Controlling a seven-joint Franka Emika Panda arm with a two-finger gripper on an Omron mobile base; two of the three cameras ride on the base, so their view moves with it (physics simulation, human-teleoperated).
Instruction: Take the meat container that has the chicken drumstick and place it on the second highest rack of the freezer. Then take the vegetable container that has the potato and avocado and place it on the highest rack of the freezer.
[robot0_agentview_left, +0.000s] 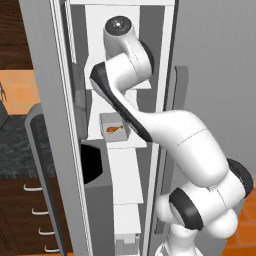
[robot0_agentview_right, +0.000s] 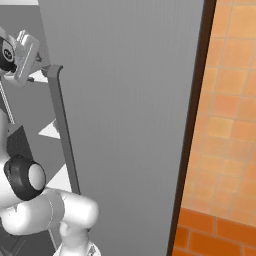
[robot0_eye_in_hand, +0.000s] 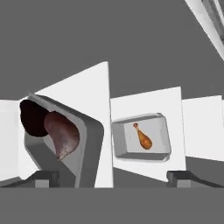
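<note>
Spread wide and holding nothing, the gripper (robot0_eye_in_hand: 112, 178) shows its two dark fingertips (robot0_eye_in_hand: 43, 177) far apart at the bottom of the hand view; just beyond the left one sits the vegetable container (robot0_eye_in_hand: 85, 144), a grey tray on a white shelf, with the reddish potato (robot0_eye_in_hand: 63, 138) touching the near-black avocado (robot0_eye_in_hand: 33, 117) inside it; on a lower white shelf lies the meat container (robot0_eye_in_hand: 142, 139) with the chicken drumstick (robot0_eye_in_hand: 143, 137); the left base view shows that tray inside the freezer (robot0_agentview_left: 60, 125), partly behind the arm.
</note>
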